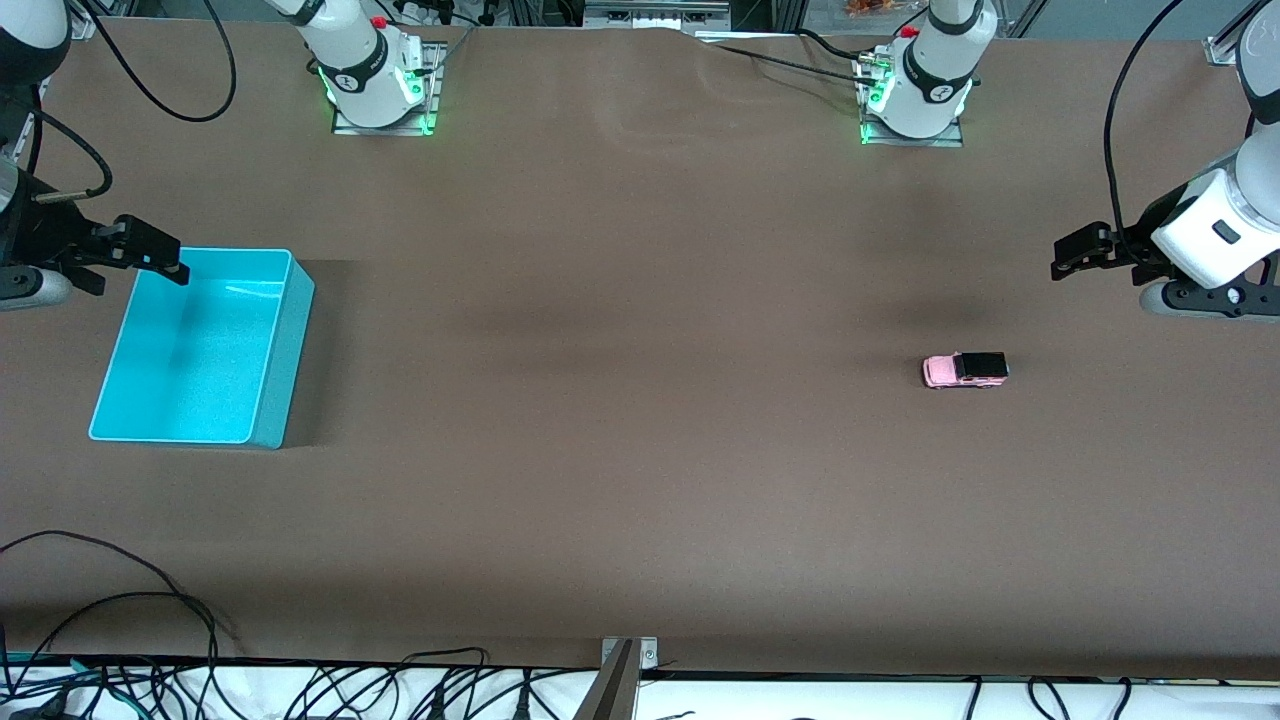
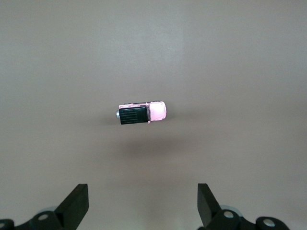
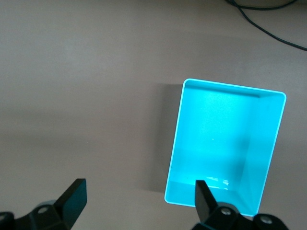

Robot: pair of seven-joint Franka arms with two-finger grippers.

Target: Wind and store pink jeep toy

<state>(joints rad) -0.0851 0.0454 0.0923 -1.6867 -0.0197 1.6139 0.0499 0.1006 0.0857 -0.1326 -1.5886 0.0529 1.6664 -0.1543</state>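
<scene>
The pink jeep toy (image 1: 965,370) stands on its wheels on the brown table toward the left arm's end, and shows in the left wrist view (image 2: 142,112) with its black roof up. My left gripper (image 1: 1072,255) hangs open and empty above the table beside the jeep, apart from it; its fingers frame bare table in the left wrist view (image 2: 143,194). The turquoise bin (image 1: 287,360) sits empty toward the right arm's end. My right gripper (image 1: 152,252) hangs open and empty over the bin's edge; the bin also shows in the right wrist view (image 3: 178,134), with the gripper (image 3: 140,189) partly over its corner.
The two arm bases (image 1: 380,75) (image 1: 915,85) stand at the table's edge farthest from the front camera. Loose black cables (image 1: 150,620) and a metal bracket (image 1: 625,665) lie along the nearest edge. A cable (image 3: 268,24) shows in the right wrist view.
</scene>
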